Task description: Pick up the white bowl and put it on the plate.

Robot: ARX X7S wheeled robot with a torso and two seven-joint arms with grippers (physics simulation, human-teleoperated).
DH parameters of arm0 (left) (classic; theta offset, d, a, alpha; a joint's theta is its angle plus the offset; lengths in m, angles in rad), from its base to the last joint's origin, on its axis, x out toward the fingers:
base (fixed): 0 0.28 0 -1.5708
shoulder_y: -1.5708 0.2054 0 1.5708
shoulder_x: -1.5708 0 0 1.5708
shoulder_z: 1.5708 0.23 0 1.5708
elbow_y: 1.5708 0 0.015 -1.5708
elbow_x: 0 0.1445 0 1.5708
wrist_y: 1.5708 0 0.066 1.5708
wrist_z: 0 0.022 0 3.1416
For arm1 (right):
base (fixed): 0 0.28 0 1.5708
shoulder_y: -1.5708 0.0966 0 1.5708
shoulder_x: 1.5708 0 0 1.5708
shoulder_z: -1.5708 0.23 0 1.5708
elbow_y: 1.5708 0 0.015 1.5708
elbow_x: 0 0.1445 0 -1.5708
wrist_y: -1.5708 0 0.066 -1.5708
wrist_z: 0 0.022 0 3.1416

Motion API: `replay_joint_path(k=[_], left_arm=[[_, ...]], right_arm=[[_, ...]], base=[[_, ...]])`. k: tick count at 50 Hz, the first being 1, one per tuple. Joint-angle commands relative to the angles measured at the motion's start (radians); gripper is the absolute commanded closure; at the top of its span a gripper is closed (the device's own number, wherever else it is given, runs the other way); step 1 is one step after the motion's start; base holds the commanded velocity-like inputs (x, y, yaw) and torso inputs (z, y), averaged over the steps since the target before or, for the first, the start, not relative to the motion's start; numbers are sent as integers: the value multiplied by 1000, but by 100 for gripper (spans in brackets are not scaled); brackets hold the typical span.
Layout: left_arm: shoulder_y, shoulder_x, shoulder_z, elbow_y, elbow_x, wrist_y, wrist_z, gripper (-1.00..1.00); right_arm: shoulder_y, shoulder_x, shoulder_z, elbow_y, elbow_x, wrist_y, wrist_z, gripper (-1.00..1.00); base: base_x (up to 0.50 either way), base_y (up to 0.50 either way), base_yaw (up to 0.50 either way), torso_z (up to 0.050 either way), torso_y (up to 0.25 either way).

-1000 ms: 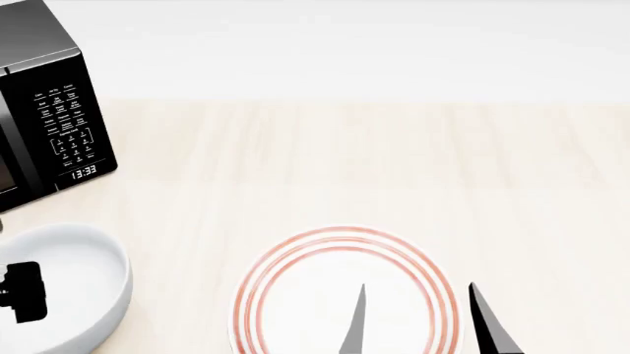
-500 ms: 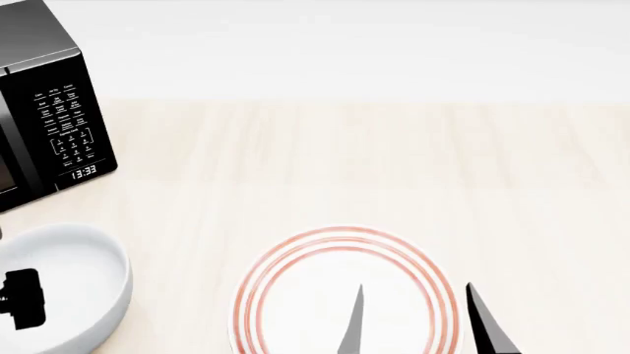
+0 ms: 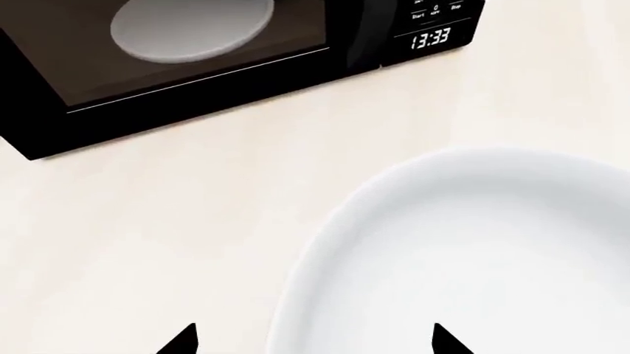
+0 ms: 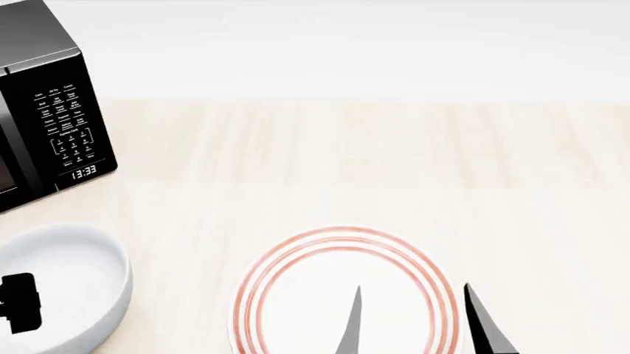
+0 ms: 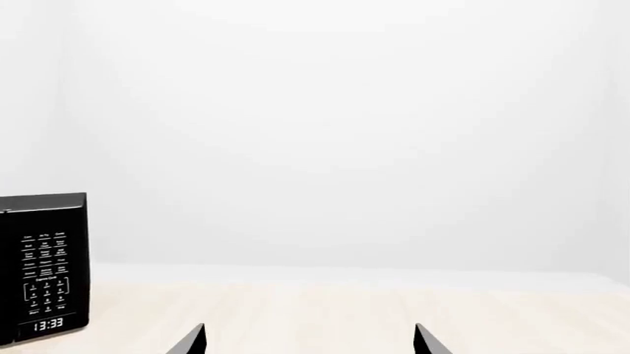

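The white bowl [image 4: 71, 271] stands on the light wooden counter at the lower left of the head view. It fills much of the left wrist view [image 3: 473, 251]. My left gripper [image 4: 20, 302] hangs over the bowl. In the left wrist view it [image 3: 313, 343] is open, with one fingertip outside the bowl's rim and one over its inside. The plate [image 4: 285, 258], white with red rings, lies to the right of the bowl. My right gripper [image 4: 414, 317] is open and empty above the plate's right half. It also shows in the right wrist view [image 5: 310, 339].
A black microwave [image 4: 49, 110] stands at the back left, close behind the bowl. It also shows in the left wrist view [image 3: 197, 51] with a greyish dish [image 3: 192, 28] behind its window. Pale counter [image 4: 394, 162] stretches to a white wall.
My left gripper has slid a little toward the bottom of the head view, over the bowl. My right gripper's fingertips have shifted slightly left and down. The bowl and the plate have not moved.
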Motion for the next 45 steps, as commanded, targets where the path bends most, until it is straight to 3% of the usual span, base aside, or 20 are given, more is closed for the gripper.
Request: replay_joint_path(k=[1,23,24,45], left_arm=[[-1,-1,3,-17,2,13,-1,-100],[3,-2,1,-35,0,27,-3,-100],[2,-2,2,-36,1,27,-4,100],[15,1,-9,-22,-10,29,-10,100]], right_arm=[[0,4,-4,2,4,-4,3,-100],[5,10,-12,6,7,-7,10,-100],[5,10,-12,6,7,-7,11,-100],[4,16,-18,0,14,-10,16,-100]], base=[[0,0,0,0,0],[0,0,0,0,0],[0,0,0,0,0],[0,0,0,0,0]])
